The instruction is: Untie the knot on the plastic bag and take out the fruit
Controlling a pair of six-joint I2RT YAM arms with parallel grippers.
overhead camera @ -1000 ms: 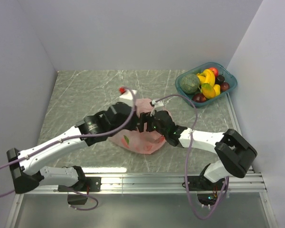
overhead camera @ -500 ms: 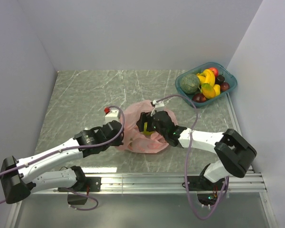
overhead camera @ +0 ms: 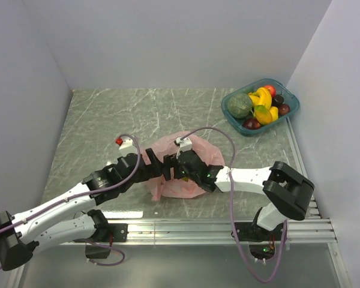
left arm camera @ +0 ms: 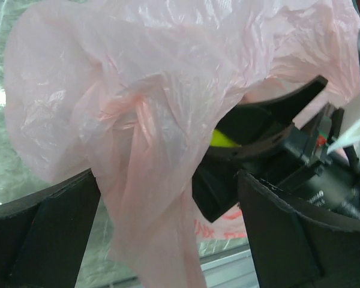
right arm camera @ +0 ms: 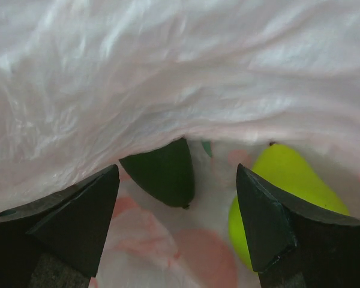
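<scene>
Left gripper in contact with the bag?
Touching. Left wrist view: the bag hangs inside the open left gripper, with its plastic lying against one finger.

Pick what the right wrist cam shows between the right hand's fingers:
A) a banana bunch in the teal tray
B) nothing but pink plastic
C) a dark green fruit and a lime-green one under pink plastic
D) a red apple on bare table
C: the right wrist view shows a dark green fruit and a lime-green fruit lying below the draped pink plastic bag.
</scene>
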